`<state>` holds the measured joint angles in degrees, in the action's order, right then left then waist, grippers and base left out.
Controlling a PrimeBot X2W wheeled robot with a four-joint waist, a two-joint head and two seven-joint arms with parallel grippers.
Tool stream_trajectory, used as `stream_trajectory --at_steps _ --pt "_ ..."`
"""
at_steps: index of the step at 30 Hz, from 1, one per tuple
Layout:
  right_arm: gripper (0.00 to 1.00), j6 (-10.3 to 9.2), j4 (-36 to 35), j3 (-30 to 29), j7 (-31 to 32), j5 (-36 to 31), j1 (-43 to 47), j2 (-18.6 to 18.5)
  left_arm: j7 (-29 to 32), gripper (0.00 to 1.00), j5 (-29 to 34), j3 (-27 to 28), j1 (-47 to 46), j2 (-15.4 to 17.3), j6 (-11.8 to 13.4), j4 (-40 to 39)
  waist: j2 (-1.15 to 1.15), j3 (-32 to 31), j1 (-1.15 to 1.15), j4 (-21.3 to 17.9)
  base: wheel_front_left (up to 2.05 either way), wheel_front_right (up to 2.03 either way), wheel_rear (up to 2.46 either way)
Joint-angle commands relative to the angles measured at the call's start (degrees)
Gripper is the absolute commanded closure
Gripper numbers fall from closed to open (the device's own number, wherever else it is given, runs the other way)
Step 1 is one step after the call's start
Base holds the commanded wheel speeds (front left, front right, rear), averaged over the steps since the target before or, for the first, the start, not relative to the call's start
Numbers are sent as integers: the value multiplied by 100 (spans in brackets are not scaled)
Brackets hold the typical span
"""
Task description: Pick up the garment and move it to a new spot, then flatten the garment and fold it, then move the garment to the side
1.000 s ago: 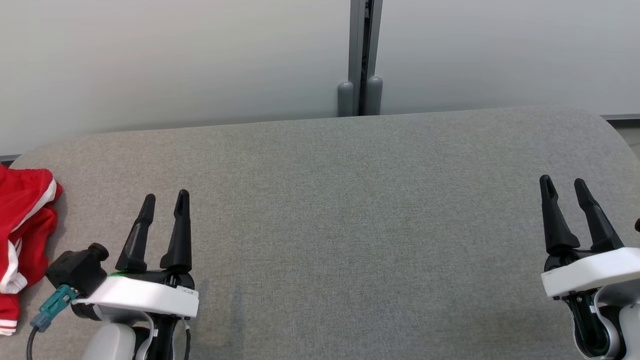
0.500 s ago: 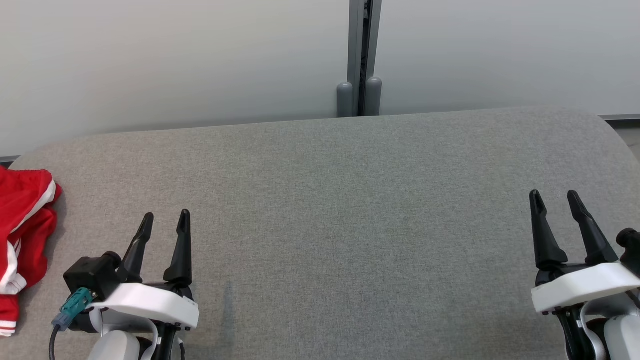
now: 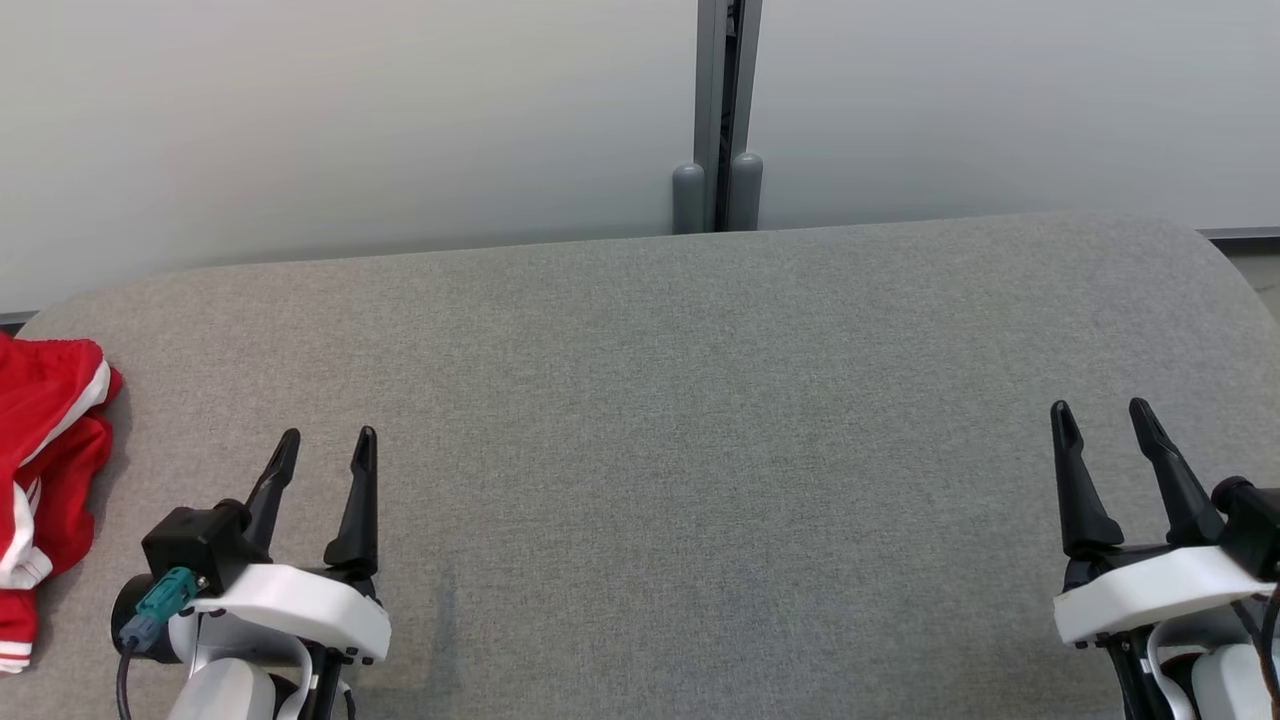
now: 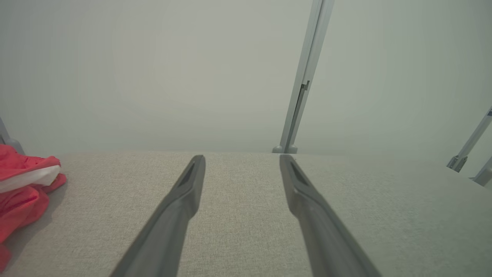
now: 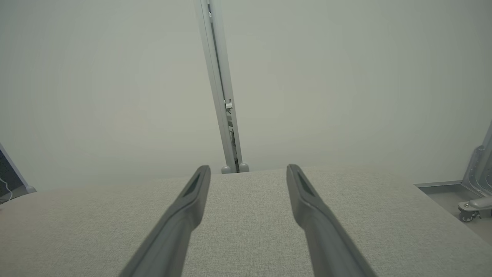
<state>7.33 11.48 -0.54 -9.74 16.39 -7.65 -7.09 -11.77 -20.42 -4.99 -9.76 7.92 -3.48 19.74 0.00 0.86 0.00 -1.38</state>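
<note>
One garment (image 3: 45, 470) lies bunched at the left edge of the desk (image 3: 700, 420), partly cut off by the frame. Its visible part runs near to far, and the collar end cannot be told. There are two hands: the left hand (image 3: 328, 434) is near the garment and the right hand (image 3: 1100, 406) well apart from it, both spread wide and empty.

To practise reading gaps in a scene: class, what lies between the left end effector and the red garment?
The head view shows just bare grey padded surface between the left end effector and the garment, which are apart.
</note>
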Motion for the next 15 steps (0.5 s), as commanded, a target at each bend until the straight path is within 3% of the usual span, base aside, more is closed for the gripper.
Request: stream_trajectory --at_steps 1,15 --pt "0 23 -14 18 -87 -127 4 -11 9 0 131 24 -100 32 27 9 0 6 0 5 0 0 0" --pt "0 25 269 120 -344 -330 12 -37 213 0 478 86 -57 84 105 117 0 45 0 -7 0 0 0"
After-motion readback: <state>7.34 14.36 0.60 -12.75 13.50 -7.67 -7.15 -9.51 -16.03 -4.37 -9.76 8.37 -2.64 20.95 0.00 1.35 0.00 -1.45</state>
